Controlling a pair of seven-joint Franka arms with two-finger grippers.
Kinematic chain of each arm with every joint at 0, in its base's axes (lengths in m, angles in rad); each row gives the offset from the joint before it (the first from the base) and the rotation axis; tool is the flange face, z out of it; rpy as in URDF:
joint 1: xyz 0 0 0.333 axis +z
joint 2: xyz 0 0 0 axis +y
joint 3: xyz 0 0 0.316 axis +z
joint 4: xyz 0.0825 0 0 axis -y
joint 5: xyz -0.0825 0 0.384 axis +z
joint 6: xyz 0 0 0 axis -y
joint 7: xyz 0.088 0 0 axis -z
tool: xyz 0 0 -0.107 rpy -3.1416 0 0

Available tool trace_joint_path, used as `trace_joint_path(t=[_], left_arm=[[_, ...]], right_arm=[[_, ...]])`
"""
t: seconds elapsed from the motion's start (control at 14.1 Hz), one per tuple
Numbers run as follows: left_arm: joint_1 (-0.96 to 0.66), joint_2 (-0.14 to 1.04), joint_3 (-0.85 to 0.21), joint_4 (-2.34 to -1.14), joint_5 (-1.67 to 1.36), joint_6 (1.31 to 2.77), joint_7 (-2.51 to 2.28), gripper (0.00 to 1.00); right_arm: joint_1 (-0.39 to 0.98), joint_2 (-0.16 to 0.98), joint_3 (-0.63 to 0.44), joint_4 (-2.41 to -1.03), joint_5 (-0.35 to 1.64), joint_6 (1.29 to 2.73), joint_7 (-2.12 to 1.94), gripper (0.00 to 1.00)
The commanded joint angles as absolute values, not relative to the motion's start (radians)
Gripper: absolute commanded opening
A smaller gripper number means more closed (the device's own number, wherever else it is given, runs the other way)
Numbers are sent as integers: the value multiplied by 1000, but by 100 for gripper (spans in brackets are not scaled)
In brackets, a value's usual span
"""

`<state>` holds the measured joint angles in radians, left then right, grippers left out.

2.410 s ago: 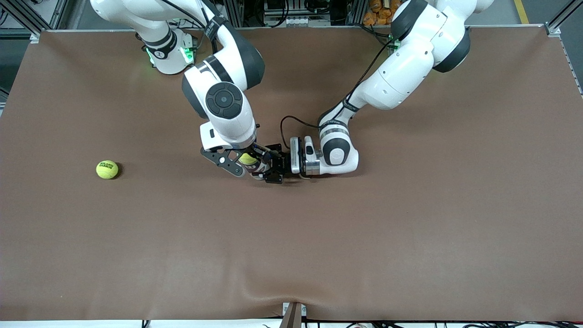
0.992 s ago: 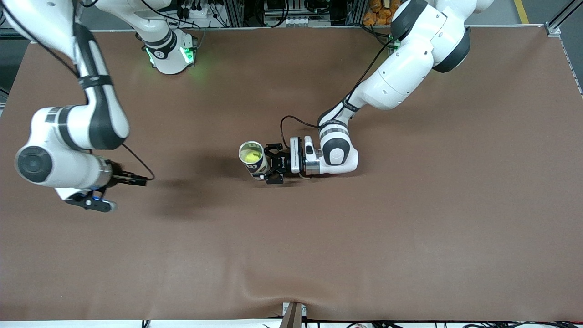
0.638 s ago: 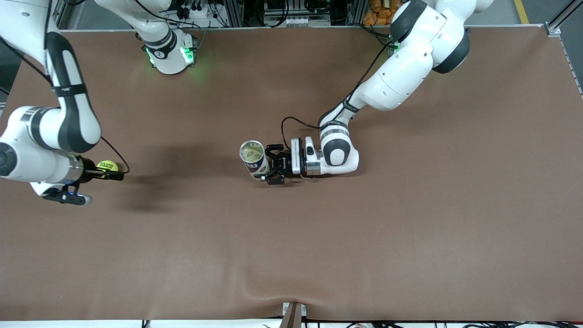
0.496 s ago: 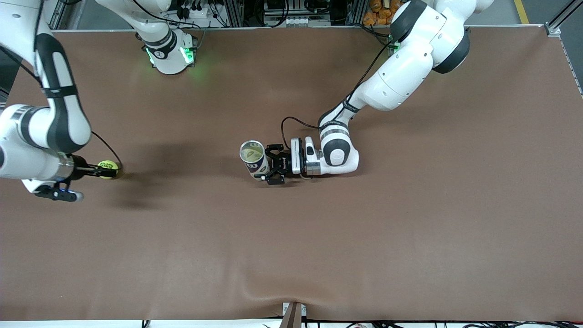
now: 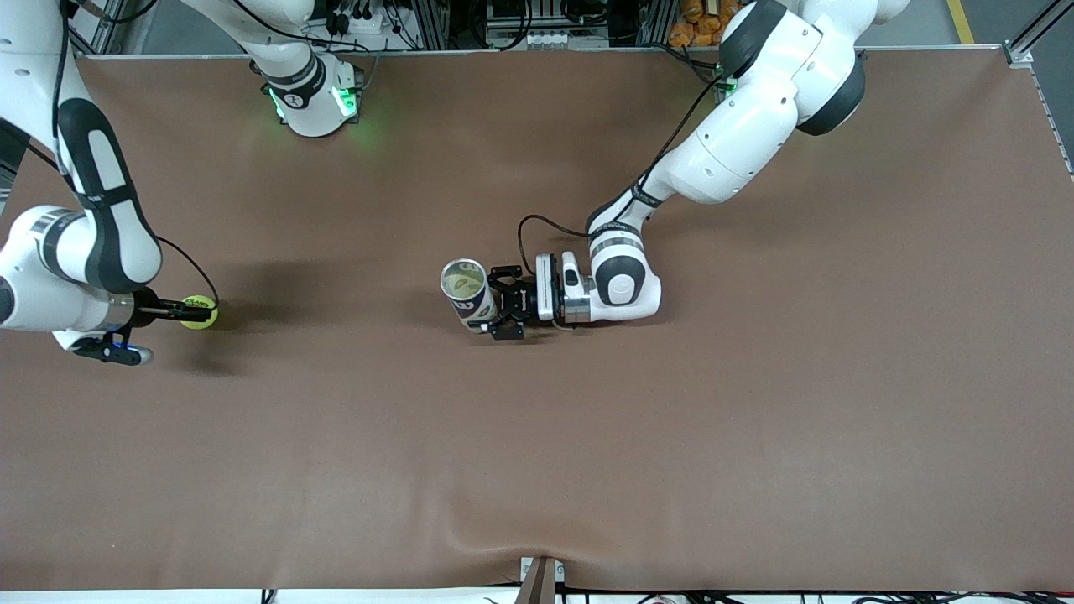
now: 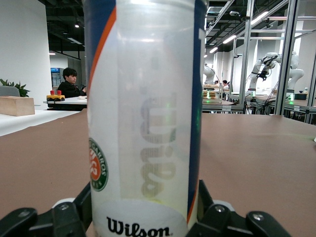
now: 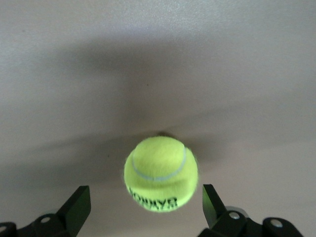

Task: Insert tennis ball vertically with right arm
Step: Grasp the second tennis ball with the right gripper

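Right wrist view: fuzzy yellow-green tennis ball (image 7: 160,174)

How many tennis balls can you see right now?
2. One ball lies on the table between the open right gripper fingers; one sits inside the can held by the left gripper.

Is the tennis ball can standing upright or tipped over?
Upright: the can stands on the table, mouth up, gripped by the left gripper.
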<state>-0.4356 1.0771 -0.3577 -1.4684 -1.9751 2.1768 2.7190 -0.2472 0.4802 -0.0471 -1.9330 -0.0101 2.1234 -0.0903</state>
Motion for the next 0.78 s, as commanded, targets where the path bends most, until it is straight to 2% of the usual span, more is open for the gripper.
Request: trace_joint_path(t=[0.0,0.5,0.64,0.71], left_arm=[[-442,1088,-359,-1463,-2010,2181,2795,80],[-440,1088,-359,-1463,-2009,2181,2795,79],[-440,1088,-359,-1463,-2010,2181,2795,79],[-440,1088,-359,-1463,-2010,2181,2795,79]], right_arm=[[-279,500,-28,-1942,-18,2143,-101,100],[-304,520,-26,-1951,-12,2151,-138,100],[-304,537,-26,-1947,-6,2151,-138,70],[-304,537,-25,-1944,-5,2151,-138,62]])
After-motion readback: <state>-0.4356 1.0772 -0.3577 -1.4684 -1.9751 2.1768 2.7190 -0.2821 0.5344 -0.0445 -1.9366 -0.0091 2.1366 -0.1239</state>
